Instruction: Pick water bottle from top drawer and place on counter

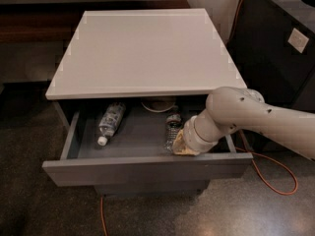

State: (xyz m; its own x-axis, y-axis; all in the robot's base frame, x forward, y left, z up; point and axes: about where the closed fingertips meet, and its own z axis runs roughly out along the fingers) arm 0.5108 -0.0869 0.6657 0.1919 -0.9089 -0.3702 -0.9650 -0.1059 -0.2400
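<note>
While the drawer point(147, 170) is held open below the worktop's point(147, 48) front edge, the clear bottle point(172, 131) is seen on its side inside it, towards the front right corner. The end effector point(181, 144) is placed against the clear bottle; its grip cannot be told. A labelled bottle point(109, 122) is laid leftward.

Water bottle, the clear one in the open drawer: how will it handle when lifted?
Probably light and soft: the water bottle looks thin and clear, so it may crumple under a hard squeeze. It lies on its side and is narrow, so a nudge from the pincer, beside it in the top drawer, could shift it. Its round body would likely roll.
</note>
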